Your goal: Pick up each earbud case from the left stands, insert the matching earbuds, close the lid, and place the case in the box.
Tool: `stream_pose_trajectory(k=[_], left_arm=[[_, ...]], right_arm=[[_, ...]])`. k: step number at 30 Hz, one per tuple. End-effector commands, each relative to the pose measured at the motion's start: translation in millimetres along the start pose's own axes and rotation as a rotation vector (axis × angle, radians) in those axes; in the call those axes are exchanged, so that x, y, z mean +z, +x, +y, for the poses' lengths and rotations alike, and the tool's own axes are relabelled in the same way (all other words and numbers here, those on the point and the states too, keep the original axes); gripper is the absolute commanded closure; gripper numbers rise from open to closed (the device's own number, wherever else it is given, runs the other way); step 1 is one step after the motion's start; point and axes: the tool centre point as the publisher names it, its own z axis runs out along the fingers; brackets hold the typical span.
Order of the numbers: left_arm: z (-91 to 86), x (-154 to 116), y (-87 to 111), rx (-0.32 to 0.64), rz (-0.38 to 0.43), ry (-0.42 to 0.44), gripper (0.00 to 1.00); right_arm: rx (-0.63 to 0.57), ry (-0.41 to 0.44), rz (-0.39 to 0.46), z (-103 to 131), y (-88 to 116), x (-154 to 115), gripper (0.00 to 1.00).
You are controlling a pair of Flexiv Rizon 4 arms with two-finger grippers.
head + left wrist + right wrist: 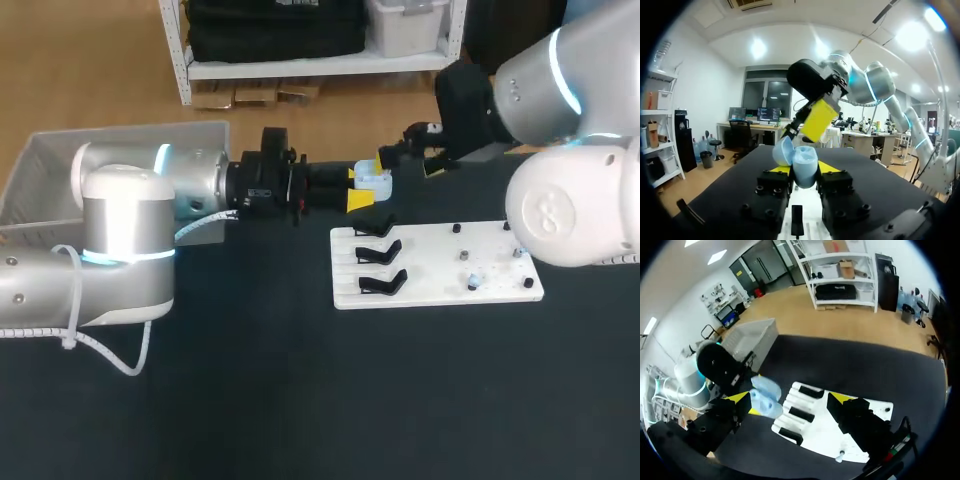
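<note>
A pale blue earbud case [376,182] with its lid swung open hangs above the table's far side, behind the white board [500,240]. My left gripper [354,188] is shut on the case [804,165], one yellow tip on each side. My right gripper [408,160] stands wide open just right of the case; one of its yellow fingers [819,120] hovers over the open lid. From the right wrist the case [764,397] lies beside one of the spread fingers [739,400]. Three black stands [378,255] on the board's left carry no case. A small pale earbud [476,281] rests at the board's right.
A grey box [40,165] stands at the table's far left, behind my left arm. Several short black pegs [457,228] stick up from the board's right half. Dark tabletop [300,400] stretches in front of the board.
</note>
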Motion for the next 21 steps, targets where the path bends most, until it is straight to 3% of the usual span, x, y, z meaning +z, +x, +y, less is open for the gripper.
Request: stream_pose_trajectory(k=[1, 5, 10, 15, 21], left_arm=[[-1.8, 0.1, 0.9, 0.004, -0.003, -0.006, 1.00], [-1.8, 0.1, 0.9, 0.004, -0.003, -0.006, 1.00], [-1.8, 0.1, 0.9, 0.004, -0.003, -0.006, 1.00], [-1.8, 0.1, 0.9, 0.004, -0.003, -0.006, 1.00], [-1.8, 0.1, 0.9, 0.004, -0.003, -0.006, 1.00]], right_arm=[[-0.028, 0.031, -0.034, -3.3, 1.1, -24.4, 0.00], [-0.123, 0.126, -0.011, -16.5, 5.6, -48.6, 0.00], [-0.190, 0.293, 0.129, -49.4, 22.8, -69.5, 0.00], [-0.172, 0.389, 0.278, -82.3, 43.7, -79.0, 0.00], [-0.134, 0.447, 0.367, -113.5, 66.8, -78.4, 0.00]])
